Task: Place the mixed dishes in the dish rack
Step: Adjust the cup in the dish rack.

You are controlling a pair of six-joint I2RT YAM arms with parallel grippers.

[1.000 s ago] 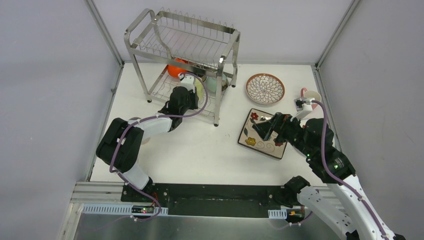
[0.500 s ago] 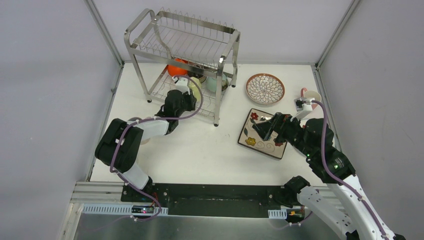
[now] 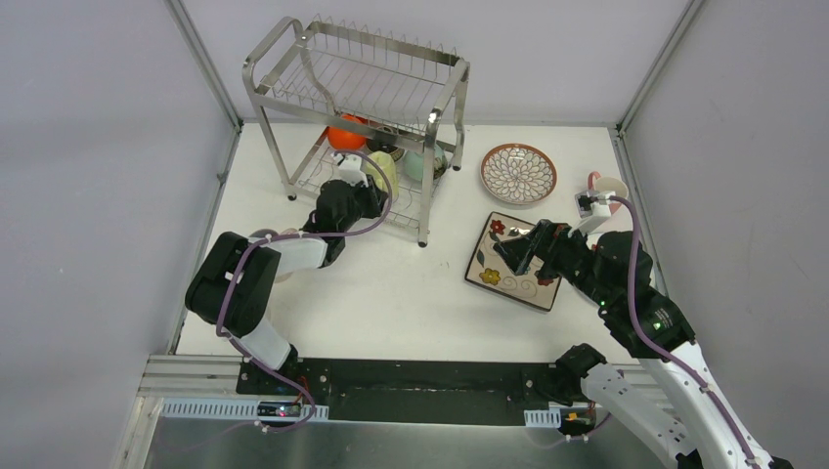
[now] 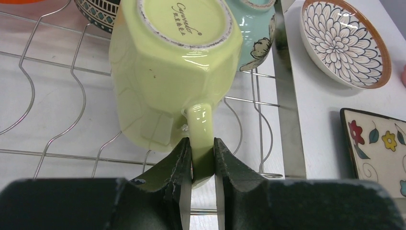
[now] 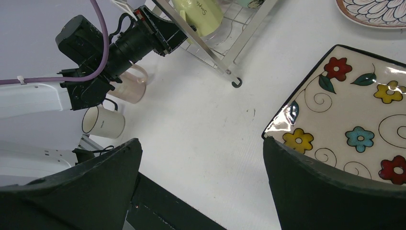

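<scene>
**Yellow-green mug, mid-placement on lower rack shelf**

Top external. The left gripper reaches into the lower tier of the dish rack, and the yellow-green mug sits just ahead of its jaws. An orange bowl and a mint bowl lie beyond it. The right gripper hangs over the square floral plate.

Left wrist. The jaws are clenched on the mug's handle. The mug body lies ahead of them over the shelf wires, base toward the camera.
- Handling advice: lower the mug until it rests on the wires, and keep it off the mint bowl ahead and right. Then release and back straight out along the handle.
- Writing: the base carries one cursive word starting with "C" above a line of tiny print. Neither can be read with certainty.

Right wrist. The jaws are spread wide and hold nothing. The floral plate's corner lies just inside the right finger.
- Further items: a pink mug and a white mug stand well off to the left.
- Writing: the yellow-green mug's side shows cursive lettering starting with "S", cut off by the frame edge.
</scene>
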